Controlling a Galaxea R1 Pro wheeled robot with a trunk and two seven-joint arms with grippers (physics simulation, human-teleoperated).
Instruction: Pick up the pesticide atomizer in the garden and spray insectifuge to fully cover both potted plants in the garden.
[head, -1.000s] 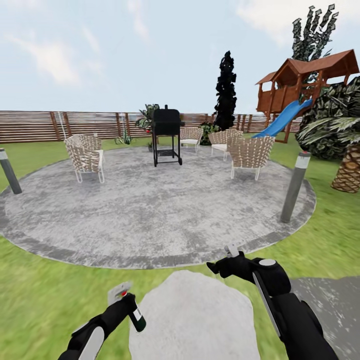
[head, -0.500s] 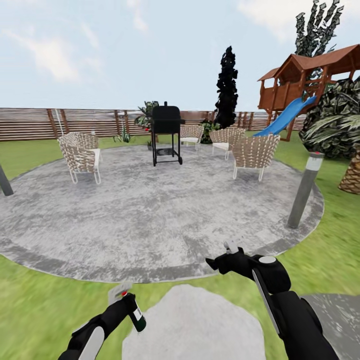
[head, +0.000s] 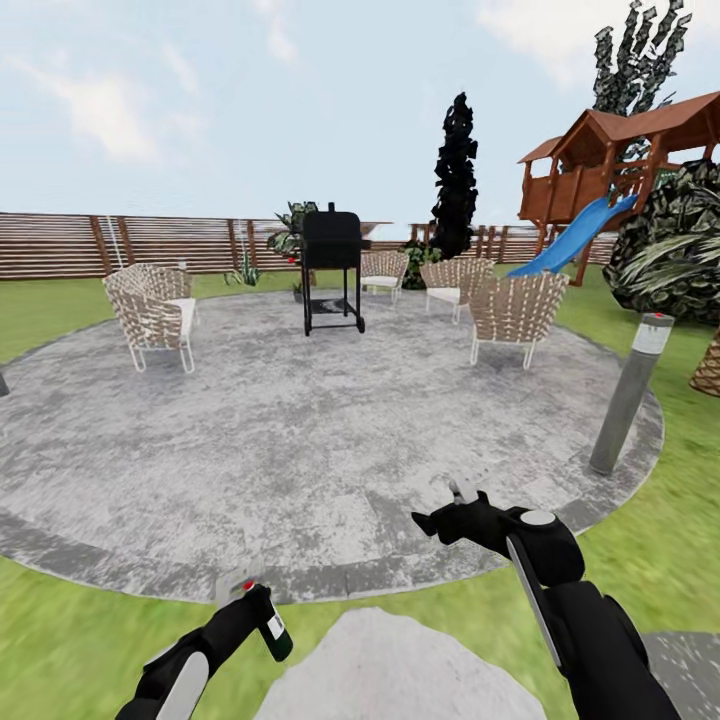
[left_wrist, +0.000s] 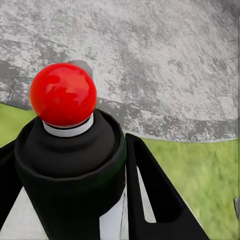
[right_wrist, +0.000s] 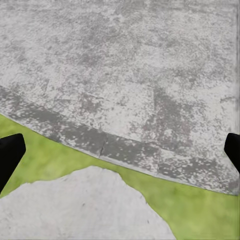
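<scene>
round gravel patio (head: 300, 420) ahead, lawn (head: 70, 640) around (4 wicker chairs (head: 152, 315)).

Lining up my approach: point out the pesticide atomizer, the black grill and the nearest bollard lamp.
pesticide atomizer (head: 272, 632), head view, on its dark green body.
black grill (head: 332, 241), head view, on its closed hood.
bollard lamp (head: 627, 395), head view, on its grey post.

Flat, bright daylight render; no cast shadows. Lawn (head: 60, 640) around the end effectors smeared, blurry. Soft specular highlight on red tip (left_wrist: 63, 94).
</scene>
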